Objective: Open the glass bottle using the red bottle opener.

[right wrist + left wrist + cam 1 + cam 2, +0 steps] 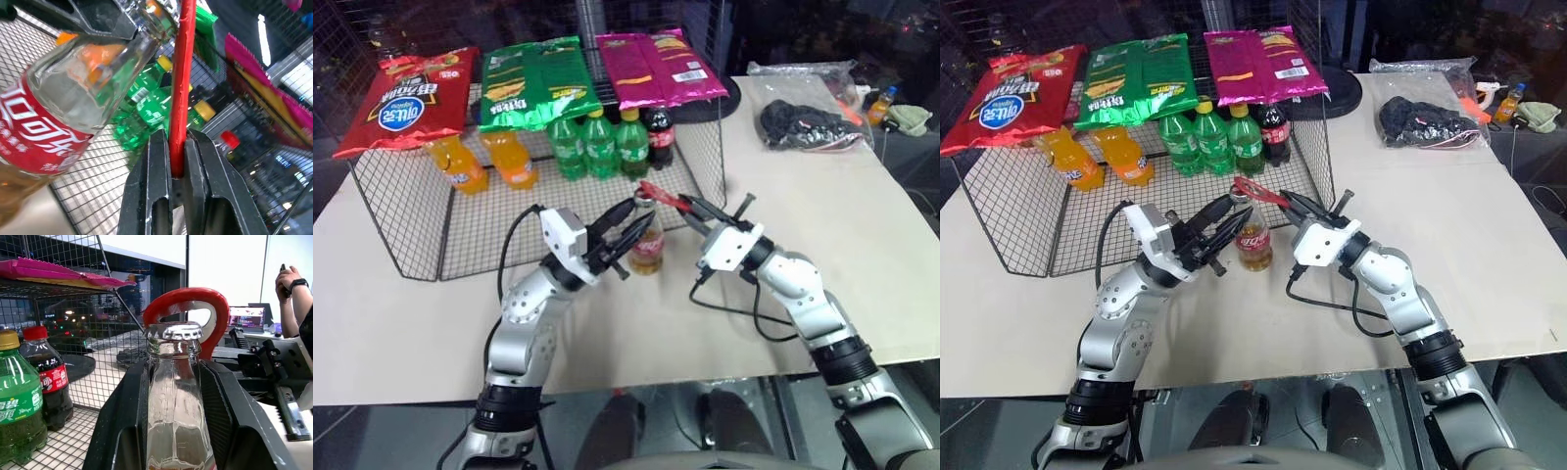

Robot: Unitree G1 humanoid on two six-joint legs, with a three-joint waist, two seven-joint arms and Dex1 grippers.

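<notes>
My left gripper [628, 238] clamps the neck of the glass bottle [647, 243], which stands upright on the tan table [862, 225] just in front of the wire rack [401, 230]. My right gripper [686, 208] is pinched tight on the handle of the red bottle opener [658, 194], its ring head right at the metal cap [174, 331].

The glass bottle [176, 396] loses its lower body to the left wrist view's edge, its sides covered by the left gripper's fingers [122, 426]. The red bottle opener [188, 308] sits partly behind the cap; whether they touch is unclear. The person's arm [293, 298] is cropped
</notes>
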